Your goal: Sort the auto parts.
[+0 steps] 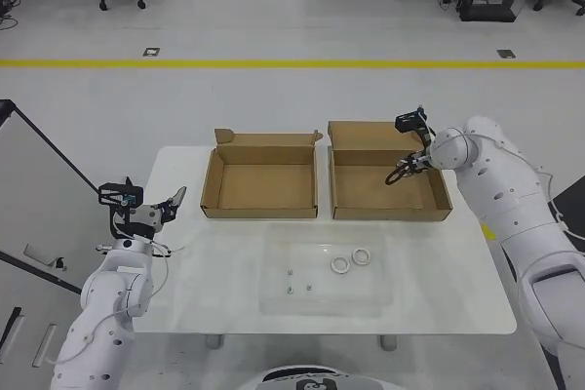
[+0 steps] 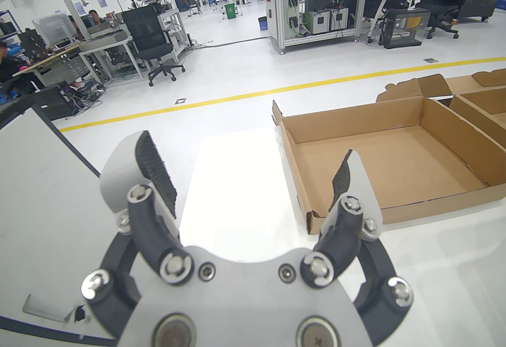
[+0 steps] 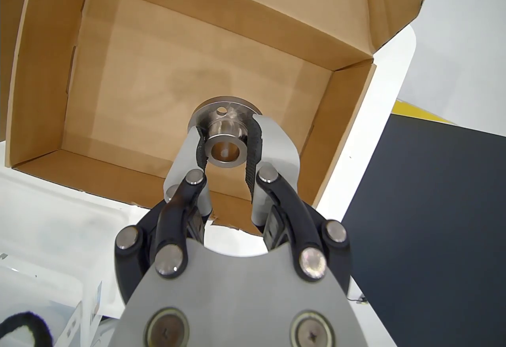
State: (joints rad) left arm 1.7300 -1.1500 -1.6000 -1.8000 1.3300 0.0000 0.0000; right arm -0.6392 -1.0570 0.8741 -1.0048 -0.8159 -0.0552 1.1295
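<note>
A small metal part [image 3: 223, 135], a short hollow sleeve with a round flange at its far end, is pinched between the ribbed pads of the right pincer [image 3: 226, 150], which presses on the sleeve from both sides. In the top view this pincer [image 1: 403, 174] hangs in the upper right of the frame, over the right-hand cardboard box [image 1: 366, 190], above its right half and near its right wall. The right wrist view shows the part over the box's brown floor [image 3: 158, 59], with the back flap standing up.

Just beside this box, on its left, lies a second cardboard box [image 1: 258, 185] of the same kind, open at the top, with its back flap raised too. The left wrist view shows its brown floor [image 2: 387, 162].

Below the boxes, in the lower middle of the top view, a clear plastic tray [image 1: 268, 297] sits on the white bench [image 1: 205, 283]. In the tray's right part a white ring [image 1: 341, 266] and a second ring [image 1: 362, 257] lie close side by side. To their left are three tiny pale pieces [image 1: 291, 274], too small to tell apart.

The left pincer [image 1: 166, 202] is at the middle left of the top view, over the bench's left edge and well apart from the tray. Its fingers are spread wide, and in its own wrist view the pincer [image 2: 249, 150] points towards the near corner of the second box.
</note>
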